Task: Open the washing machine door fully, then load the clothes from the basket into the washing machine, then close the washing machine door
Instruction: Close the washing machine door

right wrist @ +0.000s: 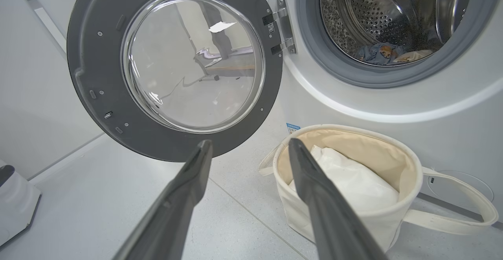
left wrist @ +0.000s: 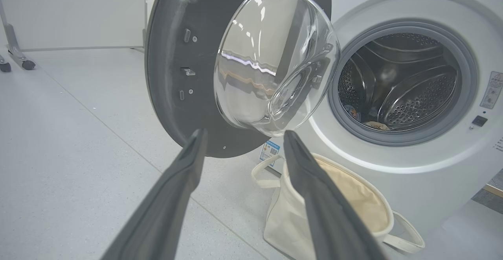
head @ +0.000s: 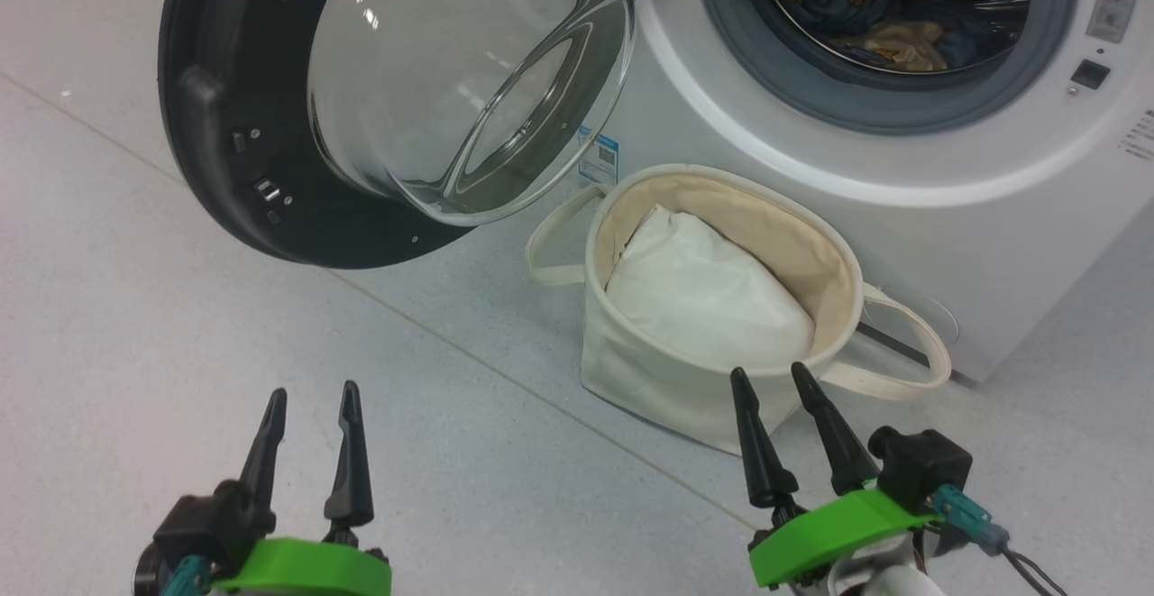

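Note:
The washing machine (head: 992, 235) is white, and its door (head: 234, 127) with the black rim and domed glass stands swung wide open to the left. The clothes (head: 865, 1) lie inside the steel drum, a blue garment with brown faces (right wrist: 377, 52) and a cream piece beside it. Below the opening, the cream basket (head: 631, 362) sits on the floor holding a plain white pad (head: 712, 298). My left gripper (head: 311, 396) is open and empty over the floor at the lower left. My right gripper (head: 771, 378) is open and empty just in front of the basket's near rim.
A grey speckled floor (head: 180, 325) spreads left of the basket. One basket loop handle (head: 911, 353) lies toward the washer's front. A wheeled frame leg (left wrist: 15, 55) stands far left by the wall. A white object (right wrist: 15, 209) sits at the right wrist view's lower left.

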